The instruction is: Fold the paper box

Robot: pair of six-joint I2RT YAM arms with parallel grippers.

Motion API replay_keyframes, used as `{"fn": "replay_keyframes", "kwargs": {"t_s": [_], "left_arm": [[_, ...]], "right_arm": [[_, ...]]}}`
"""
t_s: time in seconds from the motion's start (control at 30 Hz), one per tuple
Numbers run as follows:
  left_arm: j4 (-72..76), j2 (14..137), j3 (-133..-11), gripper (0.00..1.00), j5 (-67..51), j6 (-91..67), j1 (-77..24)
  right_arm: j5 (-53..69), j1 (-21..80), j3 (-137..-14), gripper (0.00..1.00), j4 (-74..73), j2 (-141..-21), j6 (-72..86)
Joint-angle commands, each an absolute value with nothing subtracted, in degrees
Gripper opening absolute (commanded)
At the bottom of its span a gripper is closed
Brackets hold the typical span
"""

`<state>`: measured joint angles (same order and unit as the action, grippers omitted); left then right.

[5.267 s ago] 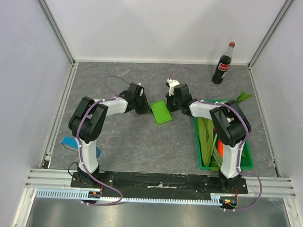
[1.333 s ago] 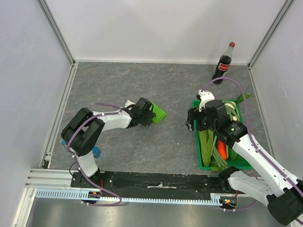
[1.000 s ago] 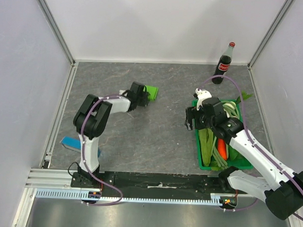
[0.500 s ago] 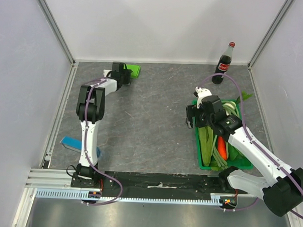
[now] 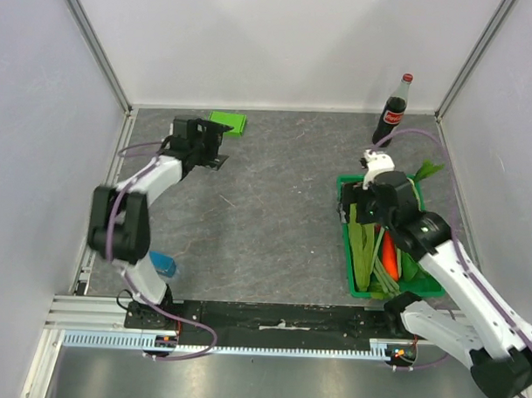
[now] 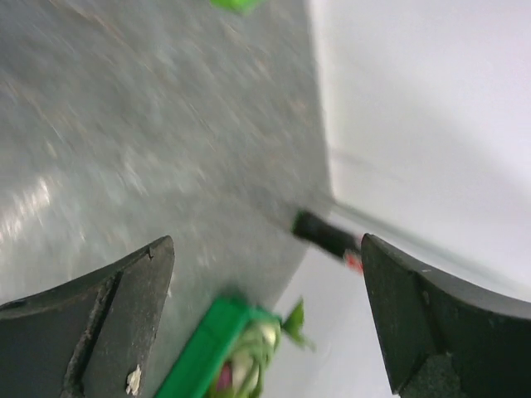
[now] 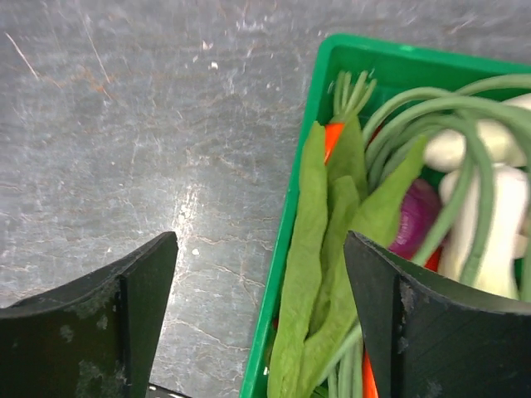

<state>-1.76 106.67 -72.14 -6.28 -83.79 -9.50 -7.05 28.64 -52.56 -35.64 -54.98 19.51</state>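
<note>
The paper box (image 5: pixel 227 122) is a small lime-green card piece lying flat on the grey floor close to the back wall. In the blurred left wrist view the paper box (image 6: pixel 236 4) shows only as a sliver at the top edge. My left gripper (image 5: pixel 210 147) is just in front of it and apart from it, open, with nothing between its fingers (image 6: pixel 124 307). My right gripper (image 5: pixel 357 207) hovers open over the left rim of the green crate (image 7: pixel 286 249), holding nothing.
The bright-green crate (image 5: pixel 355 289) of vegetables stands at the right. A cola bottle (image 5: pixel 393 112) stands in the back right corner. A blue block (image 5: pixel 161 263) lies near the left arm's base. Walls close in the back and both sides.
My left gripper carried the paper box from mid-table to the back wall, let it go and opened. The right arm shifted right, over the crate.
</note>
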Motion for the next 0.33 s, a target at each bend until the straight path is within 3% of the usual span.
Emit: {"fn": "replay_keyframes", "kwargs": {"t_s": [0.0, 0.03, 0.23, 0.3], "left_arm": [[0.35, 83.44, -61.46, 1.00, -15.71, -72.88, -10.28], [0.35, 76.71, -57.61, 0.99, -20.52, -69.38, -10.28], [-9.56, 57.16, -55.01, 0.99, -40.83, -51.44, -10.28], [-12.90, 48.81, -56.24, 1.00, -42.53, -46.96, -10.28]], "right_arm": [[-12.56, 28.39, -57.56, 0.92, -42.61, -44.23, 19.51], [-13.61, 28.39, -57.74, 0.98, -43.41, -42.12, 19.42], [-18.98, 28.56, -63.71, 0.98, -47.98, -26.56, 16.35], [-18.47, 28.48, -68.96, 0.97, -48.95, -24.35, 17.14]]}}
